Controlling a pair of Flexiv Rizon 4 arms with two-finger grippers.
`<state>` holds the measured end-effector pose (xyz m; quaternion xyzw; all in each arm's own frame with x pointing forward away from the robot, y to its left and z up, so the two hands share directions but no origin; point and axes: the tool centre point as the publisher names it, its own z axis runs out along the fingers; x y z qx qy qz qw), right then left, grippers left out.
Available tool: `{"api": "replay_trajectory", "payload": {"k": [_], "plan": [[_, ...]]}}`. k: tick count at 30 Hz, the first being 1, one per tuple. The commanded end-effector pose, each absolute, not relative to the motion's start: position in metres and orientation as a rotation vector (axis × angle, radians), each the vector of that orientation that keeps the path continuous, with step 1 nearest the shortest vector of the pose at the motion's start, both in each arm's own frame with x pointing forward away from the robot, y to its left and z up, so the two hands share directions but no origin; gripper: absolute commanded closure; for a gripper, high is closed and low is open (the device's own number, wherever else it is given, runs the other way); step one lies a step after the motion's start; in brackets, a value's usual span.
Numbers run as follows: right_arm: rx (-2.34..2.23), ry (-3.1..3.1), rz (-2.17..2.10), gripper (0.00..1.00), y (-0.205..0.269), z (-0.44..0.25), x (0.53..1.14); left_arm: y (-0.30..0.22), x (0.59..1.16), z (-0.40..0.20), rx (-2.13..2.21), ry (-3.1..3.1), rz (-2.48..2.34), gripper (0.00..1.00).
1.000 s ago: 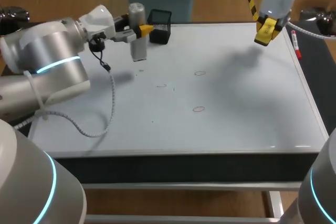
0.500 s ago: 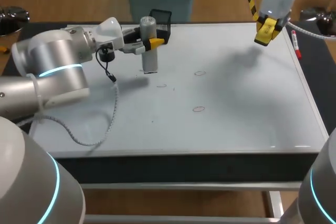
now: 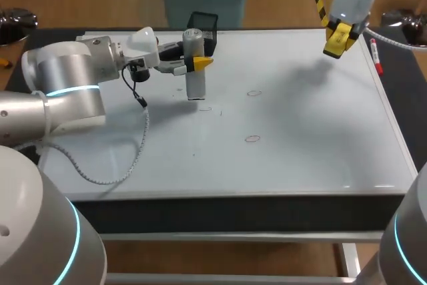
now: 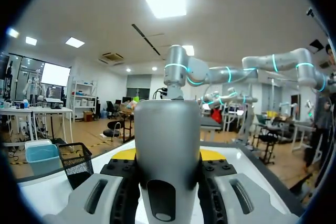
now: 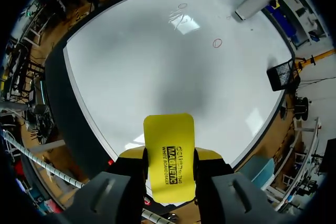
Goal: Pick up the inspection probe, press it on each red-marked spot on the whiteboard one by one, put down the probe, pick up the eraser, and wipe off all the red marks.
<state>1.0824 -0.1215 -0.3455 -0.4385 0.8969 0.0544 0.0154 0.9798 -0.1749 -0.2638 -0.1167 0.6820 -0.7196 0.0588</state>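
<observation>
Left tool clasps probe near mesh basket — right tool clasps eraser.

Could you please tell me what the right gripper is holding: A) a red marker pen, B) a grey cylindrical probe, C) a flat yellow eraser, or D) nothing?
C: the flat yellow eraser sits clamped between the right gripper's fingers, while the grey cylindrical probe is in the left gripper.

probe end cut off, marks faint (tiny)
</observation>
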Motion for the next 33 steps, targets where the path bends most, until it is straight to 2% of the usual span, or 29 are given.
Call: {"api": "replay_trajectory", "payload": {"k": [1, 33], "plan": [[-1.367, 2.789, 0.165, 1.0, -0.122, -0.345, 1.082, -0.178, 0.984, -0.27, -0.323, 2.065, -2.213, 1.0], [-1.367, 2.789, 0.165, 1.0, -0.122, -0.345, 1.082, -0.192, 0.962, -0.287, -0.314, 2.047, -2.256, 1.0]]}}
